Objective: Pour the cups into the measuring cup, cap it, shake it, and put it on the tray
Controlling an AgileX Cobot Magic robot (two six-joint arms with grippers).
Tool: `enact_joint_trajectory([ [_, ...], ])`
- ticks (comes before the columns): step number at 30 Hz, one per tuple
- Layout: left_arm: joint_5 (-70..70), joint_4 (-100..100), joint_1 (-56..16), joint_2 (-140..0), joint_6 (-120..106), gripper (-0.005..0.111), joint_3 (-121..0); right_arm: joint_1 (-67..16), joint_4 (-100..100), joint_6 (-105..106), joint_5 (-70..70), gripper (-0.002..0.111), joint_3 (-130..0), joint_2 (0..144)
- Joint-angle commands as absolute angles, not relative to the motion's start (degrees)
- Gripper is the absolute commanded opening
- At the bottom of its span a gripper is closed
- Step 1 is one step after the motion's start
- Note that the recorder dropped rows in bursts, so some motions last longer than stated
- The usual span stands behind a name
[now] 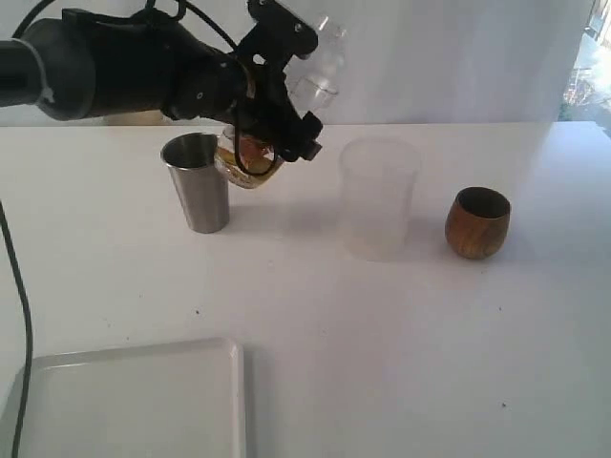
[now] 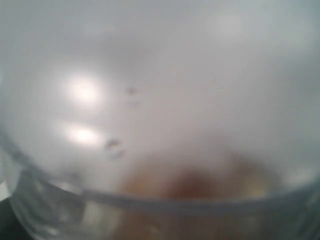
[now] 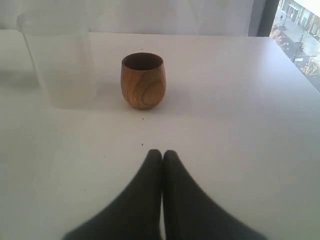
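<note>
1. Left fingers [image 1: 294, 132] clamp the measuring cup [image 1: 246, 160], tilted, in the air just right of the steel tumbler [image 1: 198, 181].
2. Right fingers [image 3: 150, 175] pressed together, empty; only the right wrist view shows them.
3. Left wrist view: blurred cup wall and orange-brown contents.

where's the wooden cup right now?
Exterior view: the wooden cup stands upright on the right of the table, just right of the frosted cup, not touching it.

The exterior view looks down from a raised spot across the table [image 1: 401, 324] toward the back wall. The right wrist view sits low, facing the wooden cup [image 3: 142, 80] and frosted cup [image 3: 57, 60], both shared with the exterior view. The left wrist view sits hard against the blurred measuring cup [image 2: 160, 125].
</note>
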State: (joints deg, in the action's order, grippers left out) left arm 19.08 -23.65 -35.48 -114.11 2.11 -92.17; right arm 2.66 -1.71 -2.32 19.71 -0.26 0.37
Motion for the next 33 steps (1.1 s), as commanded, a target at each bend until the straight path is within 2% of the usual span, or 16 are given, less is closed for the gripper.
enact_joint_trajectory([
  [1, 19.27, -30.73, -35.58, -113.51, 0.94, 0.0, -94.96, 2.34, -1.93, -2.33, 19.53, 0.0, 0.0, 0.0],
  [14, 21.84, -45.34, -35.58, -114.49, 1.16, 0.0, -96.09, 2.34, -1.93, -2.33, 19.53, 0.0, 0.0, 0.0],
  [25, 22.67, -47.67, -36.08, -118.12, 0.68, 0.0, -103.14, 2.34, -1.93, -2.33, 19.53, 0.0, 0.0, 0.0],
  [33, 22.64, -54.95, -37.28, -119.34, -6.18, 0.0, -103.74, 2.34, -1.93, -2.33, 19.53, 0.0, 0.0, 0.0],
])
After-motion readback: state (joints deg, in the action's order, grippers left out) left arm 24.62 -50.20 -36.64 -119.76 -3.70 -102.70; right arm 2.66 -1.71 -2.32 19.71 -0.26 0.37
